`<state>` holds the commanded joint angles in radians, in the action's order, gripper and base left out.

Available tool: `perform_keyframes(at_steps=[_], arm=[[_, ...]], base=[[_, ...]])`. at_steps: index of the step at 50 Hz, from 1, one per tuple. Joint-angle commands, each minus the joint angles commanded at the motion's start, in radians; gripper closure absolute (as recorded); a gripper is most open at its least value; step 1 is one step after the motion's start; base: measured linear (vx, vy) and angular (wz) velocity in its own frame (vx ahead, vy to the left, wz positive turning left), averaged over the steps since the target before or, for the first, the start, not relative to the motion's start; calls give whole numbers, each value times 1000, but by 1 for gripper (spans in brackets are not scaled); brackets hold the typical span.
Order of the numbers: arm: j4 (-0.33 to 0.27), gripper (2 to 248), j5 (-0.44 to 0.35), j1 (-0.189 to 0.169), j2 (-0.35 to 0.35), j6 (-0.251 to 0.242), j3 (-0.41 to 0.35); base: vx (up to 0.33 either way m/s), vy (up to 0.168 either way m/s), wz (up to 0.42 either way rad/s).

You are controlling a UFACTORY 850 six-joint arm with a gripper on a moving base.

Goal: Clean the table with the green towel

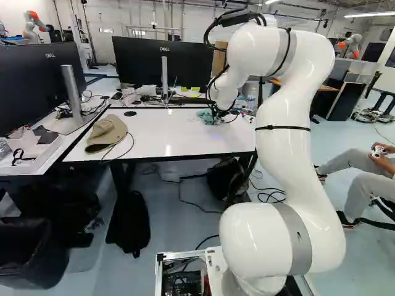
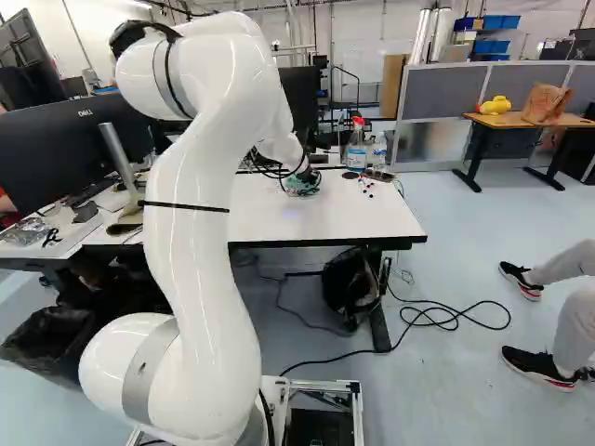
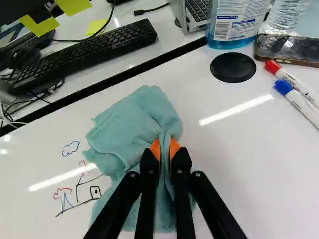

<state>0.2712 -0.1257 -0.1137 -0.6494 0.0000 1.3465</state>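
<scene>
Bright light from ceiling tubes (image 1: 370, 14), with white streaks of glare across the glossy tabletop (image 3: 239, 159)

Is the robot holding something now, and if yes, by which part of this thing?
Yes, the green towel. The end effector pinches a bunched fold near its middle, between the orange pads.
</scene>
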Motion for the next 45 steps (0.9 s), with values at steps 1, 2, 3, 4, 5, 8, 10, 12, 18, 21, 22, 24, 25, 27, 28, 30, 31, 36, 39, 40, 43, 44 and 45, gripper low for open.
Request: perform_keyframes(at_steps=[1, 2, 3, 4, 5, 8, 10, 12, 18, 21, 22, 24, 25, 27, 28, 30, 31, 36, 39, 40, 43, 44, 45], arm=[[0, 209, 0, 0, -4, 0, 6], [0, 209, 0, 1, -8, 0, 12], [0, 209, 0, 1, -13, 0, 18], [0, 209, 0, 1, -17, 0, 24], [0, 209, 0, 1, -21, 0, 30], [0, 209, 0, 2, -34, 0, 47], [0, 209, 0, 3, -43, 0, 59], [0, 209, 0, 4, -51, 0, 71], [0, 209, 0, 9, -76, 0, 107], [0, 209, 0, 12, -89, 0, 125], [0, 209, 0, 13, -93, 0, 131], [0, 209, 0, 15, -102, 0, 143], [0, 209, 0, 17, -106, 0, 149], [0, 209, 0, 20, -113, 0, 160], [0, 209, 0, 21, -117, 0, 165], [0, 209, 0, 24, -124, 0, 175], [0, 209, 0, 26, -127, 0, 180], [0, 209, 0, 36, -139, 0, 197], [0, 209, 0, 42, -144, 0, 204], [0, 209, 0, 44, -146, 0, 206], [0, 209, 0, 51, -149, 0, 211], [0, 209, 0, 54, -150, 0, 213], [0, 209, 0, 56, -151, 0, 214]], base=[[0, 0, 0], [0, 0, 0], [0, 0, 0], [0, 0, 0], [0, 0, 0], [0, 0, 0], [0, 0, 0], [0, 0, 0], [0, 0, 0], [0, 0, 0], [0, 0, 0], [0, 0, 0], [0, 0, 0], [0, 0, 0], [0, 0, 0], [0, 0, 0], [0, 0, 0], [0, 0, 0], [0, 0, 0], [0, 0, 0], [0, 0, 0], [0, 0, 0], [0, 0, 0]])
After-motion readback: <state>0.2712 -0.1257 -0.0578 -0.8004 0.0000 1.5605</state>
